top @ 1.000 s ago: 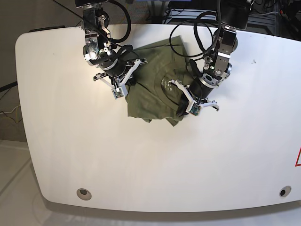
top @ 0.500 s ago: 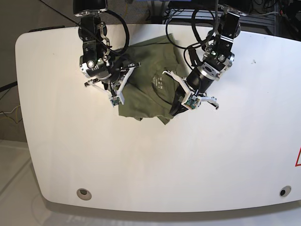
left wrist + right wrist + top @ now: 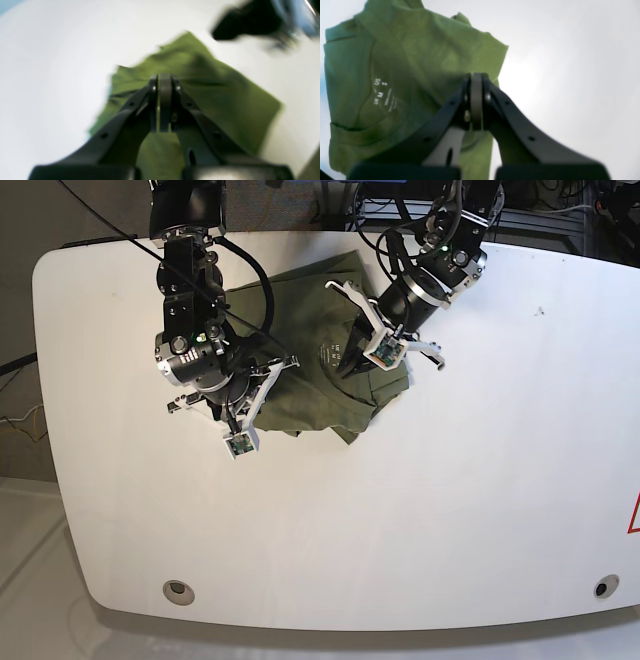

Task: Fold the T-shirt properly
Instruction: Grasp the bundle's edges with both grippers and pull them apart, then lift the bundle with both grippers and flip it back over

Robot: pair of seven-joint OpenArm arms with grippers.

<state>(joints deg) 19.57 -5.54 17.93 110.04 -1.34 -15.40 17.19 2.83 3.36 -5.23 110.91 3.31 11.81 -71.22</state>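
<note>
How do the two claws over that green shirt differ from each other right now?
The left gripper sits over the right part of the T-shirt, beside its printed neck label; the right gripper sits at the shirt's near-left edge. The left gripper points down-left in the base view, the right one down-right. In the wrist views, the left gripper has shirt on both sides of it, the right one bare white table on one side. Both are black with jaws shut together.

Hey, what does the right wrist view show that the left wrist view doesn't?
Only the right wrist view shows the pale size label printed inside the neckline of the T-shirt, and the right claw with its jaws together. Only the left wrist view shows the left claw, also with jaws together, and a blurred dark part of the other arm at the top. Both show the green shirt on the white table.
</note>
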